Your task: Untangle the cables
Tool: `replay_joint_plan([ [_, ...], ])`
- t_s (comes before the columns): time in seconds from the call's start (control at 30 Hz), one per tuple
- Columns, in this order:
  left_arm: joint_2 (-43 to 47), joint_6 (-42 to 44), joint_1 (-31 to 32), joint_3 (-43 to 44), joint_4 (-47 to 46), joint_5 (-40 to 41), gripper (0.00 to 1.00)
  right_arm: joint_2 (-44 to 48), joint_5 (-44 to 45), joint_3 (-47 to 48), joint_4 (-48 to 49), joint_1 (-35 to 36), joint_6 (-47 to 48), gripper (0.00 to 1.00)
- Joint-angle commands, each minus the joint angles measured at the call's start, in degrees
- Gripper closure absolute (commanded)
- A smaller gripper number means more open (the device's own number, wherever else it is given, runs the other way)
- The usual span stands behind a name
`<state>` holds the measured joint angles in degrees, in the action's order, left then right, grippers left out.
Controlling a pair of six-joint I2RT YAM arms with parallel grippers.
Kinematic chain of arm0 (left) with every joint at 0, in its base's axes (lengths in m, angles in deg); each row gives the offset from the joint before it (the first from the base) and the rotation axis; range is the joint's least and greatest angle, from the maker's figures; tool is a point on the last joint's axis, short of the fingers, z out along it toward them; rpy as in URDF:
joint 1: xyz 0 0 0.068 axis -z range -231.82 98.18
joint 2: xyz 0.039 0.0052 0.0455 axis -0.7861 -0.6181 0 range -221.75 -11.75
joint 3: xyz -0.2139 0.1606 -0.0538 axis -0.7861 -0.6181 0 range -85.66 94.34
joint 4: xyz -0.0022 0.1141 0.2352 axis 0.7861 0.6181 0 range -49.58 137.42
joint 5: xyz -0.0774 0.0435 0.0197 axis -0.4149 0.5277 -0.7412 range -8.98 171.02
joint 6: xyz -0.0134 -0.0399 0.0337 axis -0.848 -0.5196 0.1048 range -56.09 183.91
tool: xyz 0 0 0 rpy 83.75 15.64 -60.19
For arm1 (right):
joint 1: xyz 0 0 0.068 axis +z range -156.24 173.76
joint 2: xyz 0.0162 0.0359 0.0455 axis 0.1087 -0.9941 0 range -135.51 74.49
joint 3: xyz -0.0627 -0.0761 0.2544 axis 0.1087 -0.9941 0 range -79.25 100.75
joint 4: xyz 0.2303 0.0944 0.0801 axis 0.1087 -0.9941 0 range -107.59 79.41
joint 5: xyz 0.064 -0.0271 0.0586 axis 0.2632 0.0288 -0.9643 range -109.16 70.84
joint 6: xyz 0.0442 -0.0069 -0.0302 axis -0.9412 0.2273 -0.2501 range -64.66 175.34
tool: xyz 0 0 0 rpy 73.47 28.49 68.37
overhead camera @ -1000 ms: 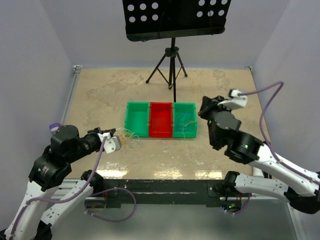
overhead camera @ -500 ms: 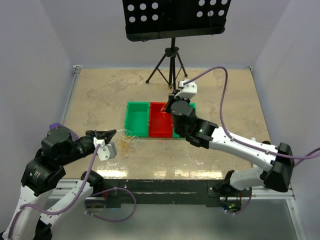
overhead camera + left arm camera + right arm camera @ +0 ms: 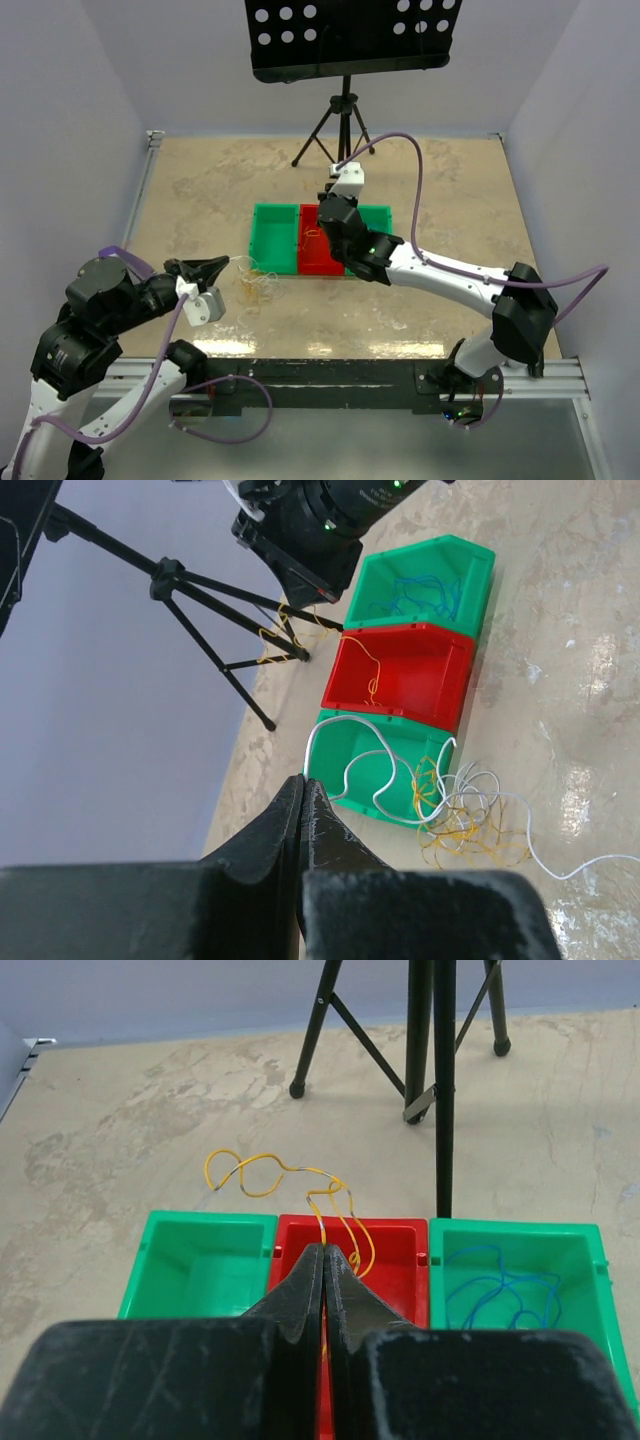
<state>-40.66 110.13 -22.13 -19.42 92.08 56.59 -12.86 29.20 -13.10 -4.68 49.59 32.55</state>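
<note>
My left gripper [image 3: 304, 778] is shut on the end of a whitish cable [image 3: 375, 742], held above the table in front of the left green bin [image 3: 350, 750]. The cable runs down into a tangle of yellow-orange and whitish strands [image 3: 465, 818] on the table beside that bin; the tangle also shows in the top view [image 3: 258, 285]. My right gripper [image 3: 325, 1249] is shut on a yellow-orange cable [image 3: 268, 1173] above the red bin [image 3: 395, 1250]. The cable loops up and left of the jaws. A blue-green cable [image 3: 500, 1285] lies in the right green bin [image 3: 590, 1260].
Three bins stand in a row at mid-table: left green [image 3: 275, 240], red [image 3: 322, 258], right green [image 3: 385, 212]. A black music stand [image 3: 345, 40] on a tripod [image 3: 340, 130] stands behind them. My right arm [image 3: 440, 272] stretches over the right bin.
My right arm swung from the right side to above the red bin, with the yellow-orange cable in its jaws. My left gripper rose a little with the whitish cable.
</note>
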Motion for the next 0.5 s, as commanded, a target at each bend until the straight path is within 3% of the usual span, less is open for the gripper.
replay_joint_plan([
  [0.0, -0.7, 0.2, 0.1, 2.8, -2.4, -2.5, 1.0, -0.6, -2.5, -1.5, 1.8, -0.6, -3.2, 1.0],
  [0.23, -1.2, 0.1, 0.1, 3.6, -3.0, -3.5, 1.0, -2.1, -4.9, -7.6, 1.9, -0.5, -9.2, 1.0],
  [0.47, -2.3, -0.8, 0.0, 5.7, -2.6, -5.0, 1.0, -6.6, -5.9, -7.1, 0.9, -0.6, -10.8, 1.0],
])
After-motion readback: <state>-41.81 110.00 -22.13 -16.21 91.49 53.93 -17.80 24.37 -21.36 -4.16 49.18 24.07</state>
